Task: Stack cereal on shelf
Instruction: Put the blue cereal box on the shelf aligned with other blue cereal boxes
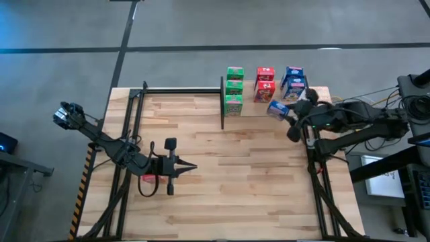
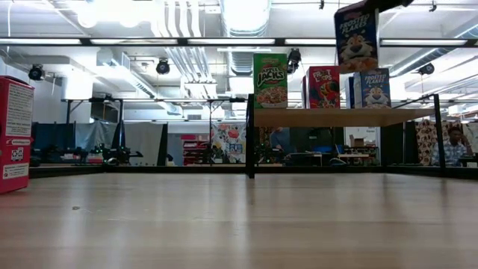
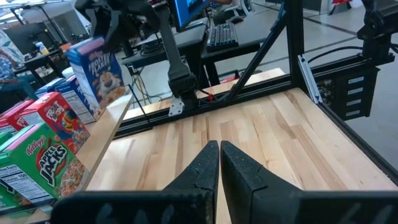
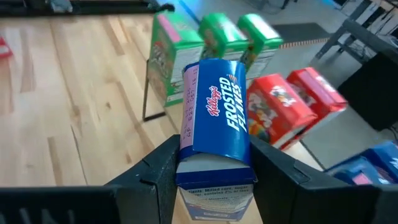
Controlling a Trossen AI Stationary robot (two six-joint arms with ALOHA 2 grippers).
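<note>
The shelf (image 1: 252, 107) (image 2: 336, 117) stands at the table's far right on black posts. Green (image 1: 234, 87), red (image 1: 265, 84) and blue (image 1: 293, 82) cereal boxes stand upright on it in rows. My right gripper (image 1: 287, 113) (image 4: 214, 165) is shut on another blue cereal box (image 1: 277, 109) (image 2: 356, 37), high above the shelf's near edge. My left gripper (image 1: 189, 168) (image 3: 219, 168) hovers shut over the table's near left, holding nothing. One red cereal box (image 1: 149, 178) (image 2: 15, 134) stands on the table under the left arm. My right gripper pinches the blue box between its two fingers (image 4: 163, 171), one on each broad side, at the box's upper end. The fingers come slanting down from the table's right. The box hangs about upright, lifted clear of the shelf and the boxes on it.
A black post (image 1: 222, 101) marks the shelf's left end. Black frame rails (image 1: 134, 128) run along the table's left, and others (image 1: 316, 175) along its right. Bare wood tabletop (image 1: 242, 181) lies between the arms. A person (image 2: 452, 142) sits in the room behind.
</note>
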